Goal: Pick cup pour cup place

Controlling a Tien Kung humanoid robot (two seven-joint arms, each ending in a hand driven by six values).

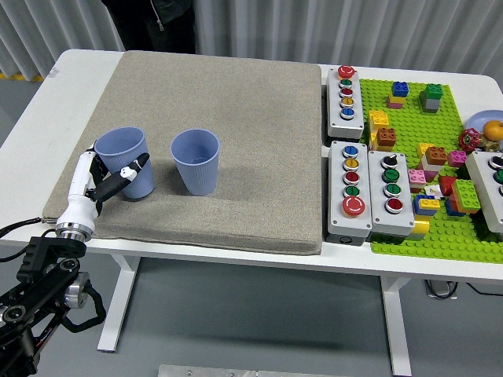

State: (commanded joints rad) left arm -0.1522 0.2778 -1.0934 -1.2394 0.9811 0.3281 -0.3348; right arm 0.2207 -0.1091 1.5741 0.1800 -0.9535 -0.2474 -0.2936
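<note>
Two light blue plastic cups stand on the grey mat point(236, 118). My left hand point(116, 174), white with black joints, reaches in from the lower left and is shut on the left cup point(126, 155). The thumb crosses the cup's front and the other fingers wrap its left side. This cup leans slightly, with its rim towards the left and its base still on the mat. The right cup point(196, 161) stands upright and free, a short gap to the right. I cannot see inside either cup well enough to tell the contents. My right hand is out of view.
Three grey button boxes point(349, 188) sit along the mat's right edge. A green baseplate point(416, 118) with several coloured bricks lies further right. A person in dark clothes point(157, 23) stands at the far left side. The table's near edge point(236, 259) runs just below the mat.
</note>
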